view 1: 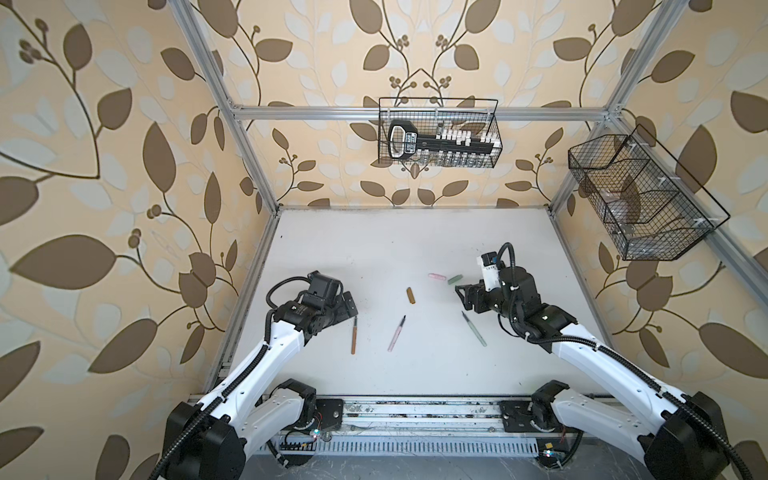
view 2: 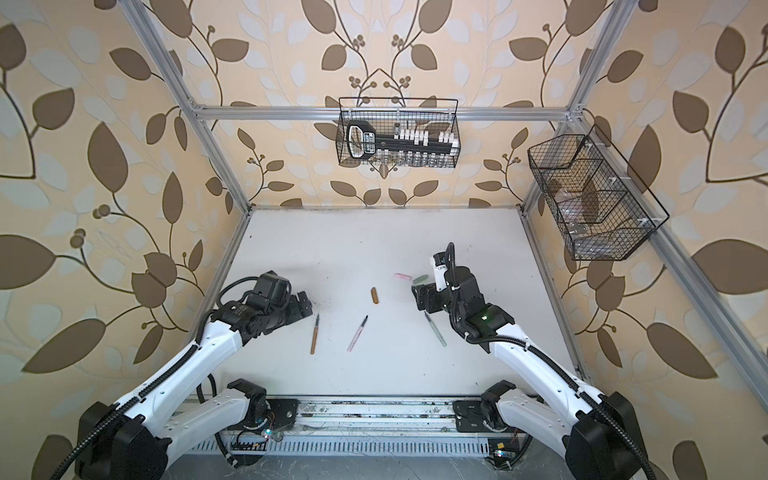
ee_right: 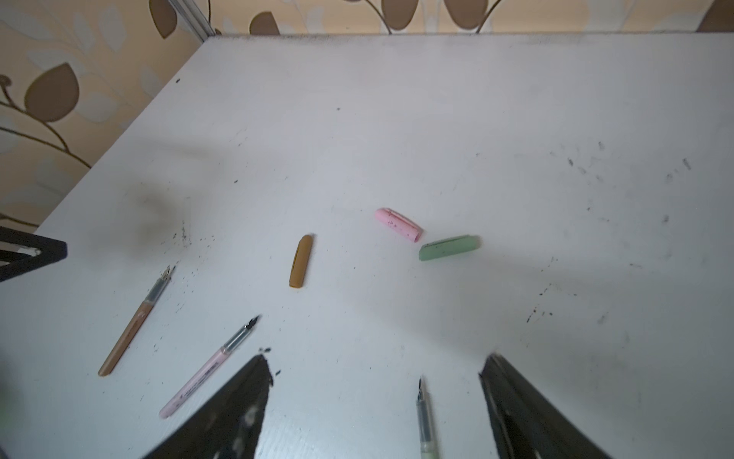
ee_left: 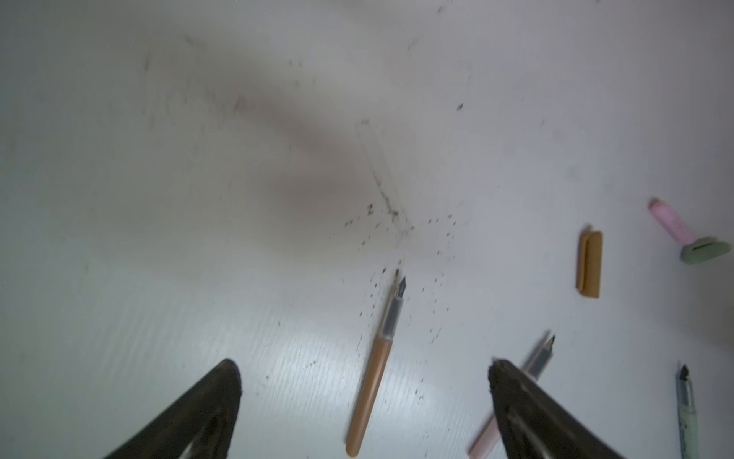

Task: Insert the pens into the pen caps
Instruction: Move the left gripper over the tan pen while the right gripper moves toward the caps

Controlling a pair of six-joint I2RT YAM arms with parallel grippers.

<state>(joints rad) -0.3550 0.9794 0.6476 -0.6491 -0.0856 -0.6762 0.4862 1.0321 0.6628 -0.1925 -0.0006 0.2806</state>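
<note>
Three pens lie apart on the white table (view 1: pixel 374 245): brown pen (view 1: pixel 353 334), pale pink pen (view 1: pixel 397 332) and pale green pen (view 1: pixel 474 329), dark tips pointing away. Beyond them lie the brown cap (view 1: pixel 411 296), pink cap (view 1: pixel 436 276) and green cap (view 1: pixel 455 279), the last two almost touching. My left gripper (ee_left: pixel 362 363) is open well above the table, near the brown pen's tip. My right gripper (ee_right: pixel 376 357) is open over the green pen (ee_right: pixel 425 421), whose tip shows between its fingers, with the green cap (ee_right: pixel 449 247) just ahead.
A wire basket (view 1: pixel 438 133) with a black tool hangs on the back wall, another wire basket (view 1: pixel 640 199) on the right wall. Aluminium frame posts edge the table. Dark ink specks (ee_left: pixel 397 222) mark the surface. The arms' base rail (view 1: pixel 415 415) runs along the front.
</note>
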